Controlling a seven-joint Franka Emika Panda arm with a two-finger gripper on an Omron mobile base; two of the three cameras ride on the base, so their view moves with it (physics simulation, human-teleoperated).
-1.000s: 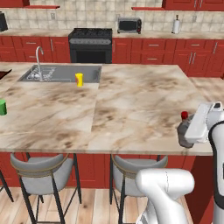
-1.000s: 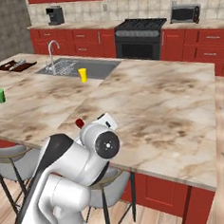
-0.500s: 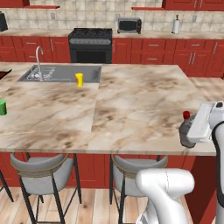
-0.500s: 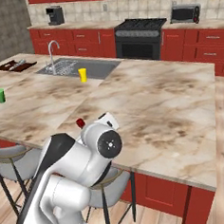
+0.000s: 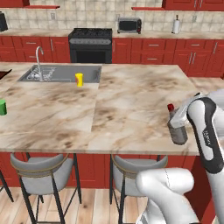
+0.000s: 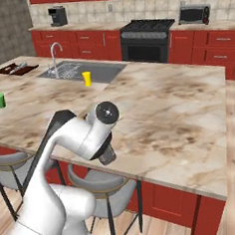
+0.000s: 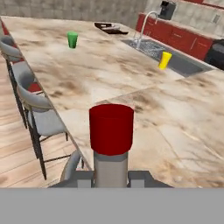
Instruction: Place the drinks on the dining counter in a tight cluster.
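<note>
A grey glass bottle with a red cap, one of the drinks, is held tilted at the front right edge of the dining counter. My gripper is shut on its neck from the right. In the hand view the bottle rises right in front of the camera, and the gripper clamps it just below the cap, one finger on each side. From the right base the arm covers most of the bottle; just its bottom end sticks out at the counter's front edge. I cannot tell whether it touches the top.
A yellow cup stands by the sink, and a green object sits at the counter's far left. A dark tray lies beyond the sink. Grey stools stand under the front edge.
The arm has swung up and over, and the bottle in the gripper has shifted left, further in over the counter. The grip has stayed shut.
</note>
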